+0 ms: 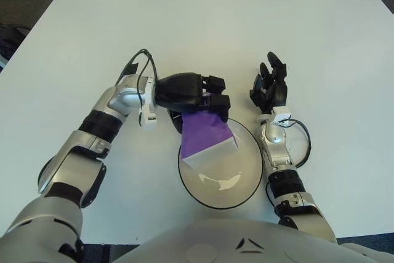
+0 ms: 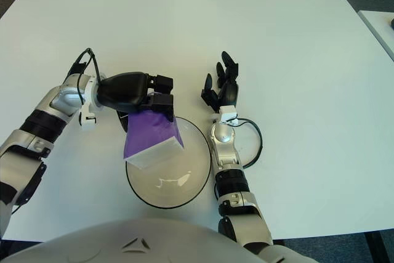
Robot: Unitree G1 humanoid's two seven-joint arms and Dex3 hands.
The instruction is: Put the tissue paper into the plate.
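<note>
Nearest, at the bottom edge: the robot's grey torso, partly in view

Just beyond it, near centre of the white worktop (image 1: 320, 41): a clear, dark-rimmed plate (image 1: 243, 180), shallow, with bright glare on its near inner surface

Tissue paper (image 1: 208, 137): a purple pack with a pale strip along its near edge. It hangs tilted over the far-left part of the plate, near edge lowest and inside the rim line. Whether that edge touches the plate surface cannot be told. Its far end is pinched in the fingers above

Left robot hand (image 1: 206, 93): black, reaching in from the left, just beyond the plate's far-left rim. Fingers curled down onto the top of the tissue paper, gripping it. Silver forearm runs back to the left and near, with a black cable looped at the wrist

Right robot hand (image 1: 269, 87): idle, just right of the plate's far-right rim, fingers pointing away from the robot, loosely spread, nothing in them. Its forearm lies alongside the plate's right edge, a thin black cable looping off to the right

Farther out: bare white worktop to its far edge, dark floor beyond
</note>
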